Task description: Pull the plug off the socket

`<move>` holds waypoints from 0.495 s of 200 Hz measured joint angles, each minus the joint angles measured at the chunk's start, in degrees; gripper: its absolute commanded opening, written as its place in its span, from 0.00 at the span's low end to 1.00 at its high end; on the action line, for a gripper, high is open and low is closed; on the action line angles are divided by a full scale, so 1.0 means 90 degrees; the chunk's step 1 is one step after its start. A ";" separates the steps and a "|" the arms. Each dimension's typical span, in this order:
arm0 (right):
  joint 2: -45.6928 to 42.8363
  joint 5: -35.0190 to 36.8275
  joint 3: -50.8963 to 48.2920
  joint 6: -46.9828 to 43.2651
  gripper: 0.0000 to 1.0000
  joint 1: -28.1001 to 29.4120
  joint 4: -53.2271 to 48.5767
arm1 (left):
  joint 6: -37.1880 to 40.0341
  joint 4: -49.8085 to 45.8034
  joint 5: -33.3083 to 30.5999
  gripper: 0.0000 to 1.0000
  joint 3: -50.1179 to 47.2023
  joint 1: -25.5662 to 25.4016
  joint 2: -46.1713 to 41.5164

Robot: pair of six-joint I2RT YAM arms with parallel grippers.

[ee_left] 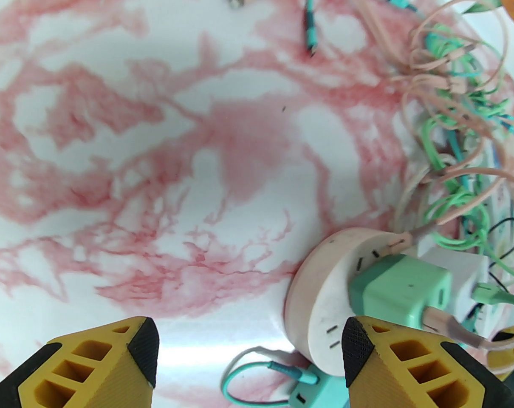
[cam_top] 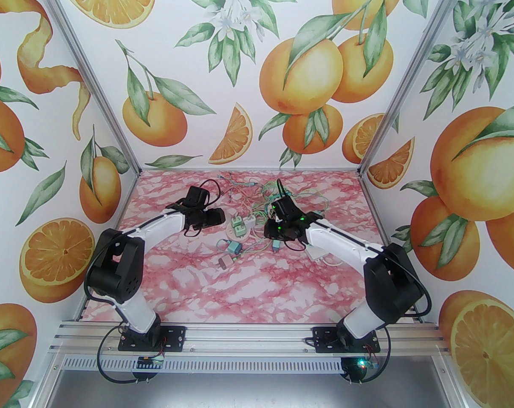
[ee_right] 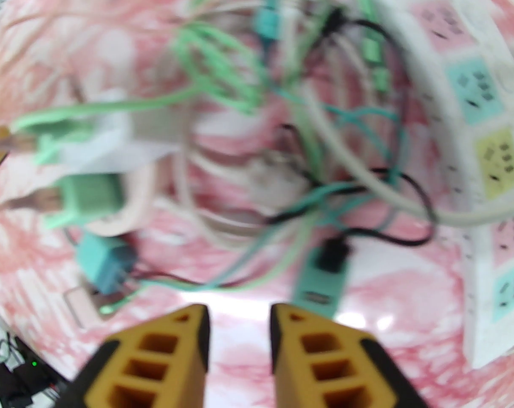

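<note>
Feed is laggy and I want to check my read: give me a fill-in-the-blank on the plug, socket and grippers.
The green plug sits in a socket shaped ____.
The left gripper stands ____, gripping nothing.
The right gripper holds ____.
Missing: round; open; nothing.

A pink-veined marble counter (cam_top: 248, 287) sits inside walls (cam_top: 282, 58) printed with oranges, leaves and white blossom, held by aluminium posts (cam_top: 89, 79), with a slotted aluminium rail (cam_top: 248, 334) along the near edge. Toward the far middle lies a loose tangle of cables (cam_top: 257, 194) in peach, green, teal and black, their loops overlapping. Nearer the centre, a teal adapter (cam_top: 233, 248) lies on its side with a small brown block (cam_top: 223, 262) just beside it, both apart from the tangle
</note>
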 measured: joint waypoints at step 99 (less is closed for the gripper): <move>0.0903 -0.0481 0.0512 0.0627 0.39 0.0056 0.0583 | 0.1450 0.0206 0.1088 0.61 -0.0189 -0.0287 -0.0243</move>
